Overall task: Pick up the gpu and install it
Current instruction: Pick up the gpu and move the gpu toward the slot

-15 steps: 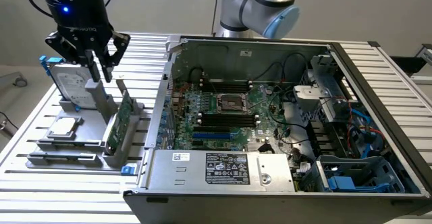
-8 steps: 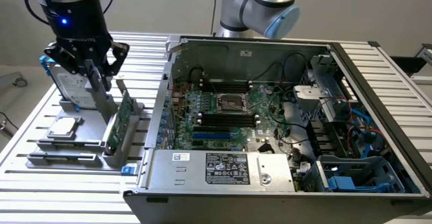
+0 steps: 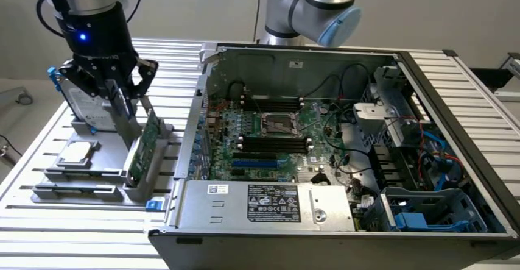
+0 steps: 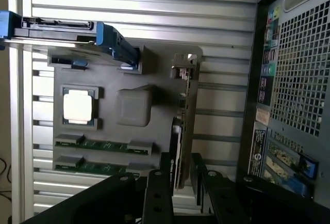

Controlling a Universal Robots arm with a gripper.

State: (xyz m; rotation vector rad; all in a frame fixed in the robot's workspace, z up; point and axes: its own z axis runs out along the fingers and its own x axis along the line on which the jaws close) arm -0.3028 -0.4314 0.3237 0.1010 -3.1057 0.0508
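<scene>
The gpu stands on edge in a slot of the grey parts holder, at the exterior view's left, green board face showing. My gripper hangs right over its far end, with the fingers reaching down beside the card. In the wrist view the gpu runs as a thin edge straight into the gap of my gripper. One dark finger lies on each side of it with a small gap, so the gripper is open. The open computer case with its motherboard lies at the exterior view's right.
On the holder are a silver hard drive in a blue frame, a square silver processor chip and two memory sticks. The case's perforated rear wall stands close beside the holder. Cables and a blue drive cage crowd the case's right side.
</scene>
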